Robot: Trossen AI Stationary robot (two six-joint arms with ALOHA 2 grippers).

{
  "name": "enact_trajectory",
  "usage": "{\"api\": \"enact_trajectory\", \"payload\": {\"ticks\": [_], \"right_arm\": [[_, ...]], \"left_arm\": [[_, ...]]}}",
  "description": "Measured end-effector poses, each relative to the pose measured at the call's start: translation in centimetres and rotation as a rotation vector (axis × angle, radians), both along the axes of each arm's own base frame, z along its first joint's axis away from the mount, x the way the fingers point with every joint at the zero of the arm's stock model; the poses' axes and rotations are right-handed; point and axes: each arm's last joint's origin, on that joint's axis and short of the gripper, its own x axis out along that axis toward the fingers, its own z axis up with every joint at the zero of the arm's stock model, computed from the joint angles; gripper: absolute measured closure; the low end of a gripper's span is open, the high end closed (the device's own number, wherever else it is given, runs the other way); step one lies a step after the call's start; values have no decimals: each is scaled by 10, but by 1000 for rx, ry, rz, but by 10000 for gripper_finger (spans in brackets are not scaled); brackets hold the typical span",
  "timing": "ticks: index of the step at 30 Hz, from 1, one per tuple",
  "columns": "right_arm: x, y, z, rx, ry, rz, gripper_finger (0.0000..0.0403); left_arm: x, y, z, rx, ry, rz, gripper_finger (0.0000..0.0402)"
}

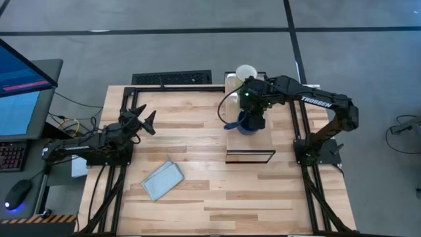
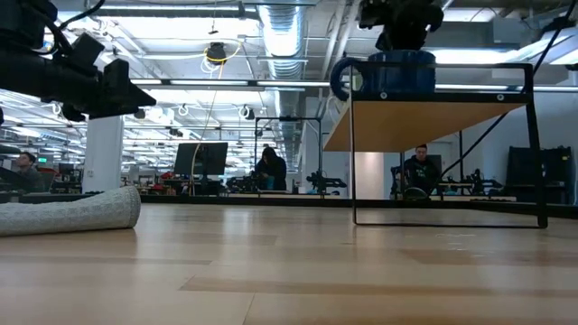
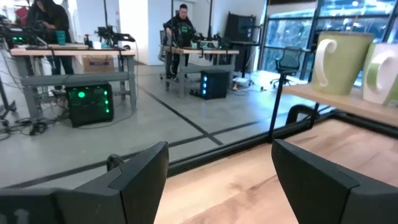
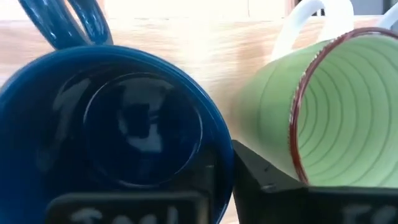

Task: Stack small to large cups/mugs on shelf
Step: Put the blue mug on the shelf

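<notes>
Two arms stood over the slatted wooden desk (image 1: 197,197). Toward the left side the left gripper (image 1: 146,120) hung above the bare planks, its fingers (image 3: 140,177) spread wide apart with nothing between them. Nearer the front edge, right of that arm's base, a flat grey-blue folded cloth (image 1: 162,179) lay on the wood; in the low view it showed as a rounded grey roll (image 2: 72,212) at the left. Farther right stood the shelf (image 1: 250,141), a light-wood plank top raised over the desk on a thin dark frame (image 2: 535,144). On it the dark blue mug (image 1: 247,125) sat upright, its handle (image 2: 341,79) turned toward the left in the low view. The right gripper (image 1: 253,102) was directly over this mug, and the right wrist view showed a dark finger (image 4: 264,180) between the blue mug (image 4: 118,124) and the light green mug (image 4: 329,106) just beside it; whether the fingers actually pinched the blue rim could not be told. Past the green mug stood another green mug (image 1: 246,71) at the far end of the shelf, its handle (image 4: 298,18) showing behind the first one. From the left wrist view the two green mugs stood side by side on the shelf.
</notes>
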Motion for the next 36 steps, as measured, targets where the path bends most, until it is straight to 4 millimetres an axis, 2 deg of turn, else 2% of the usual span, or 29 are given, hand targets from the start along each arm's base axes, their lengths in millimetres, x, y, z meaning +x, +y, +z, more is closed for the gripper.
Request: {"api": "enact_trajectory", "payload": {"ticks": [6,12,23,36], "right_arm": [[-2,-7,0,1,-9,-50,273],[-4,-14,0,17,-21,-125,246],[-3,-11,1,5,-18,-85,263],[-2,-10,1,-15,-5,1,320]], "left_arm": [[0,0,0,-1,-5,-6,124],[0,0,0,-1,-5,-5,124],[0,0,0,-1,-5,-5,124],[0,0,0,-14,-23,-6,124]]}}
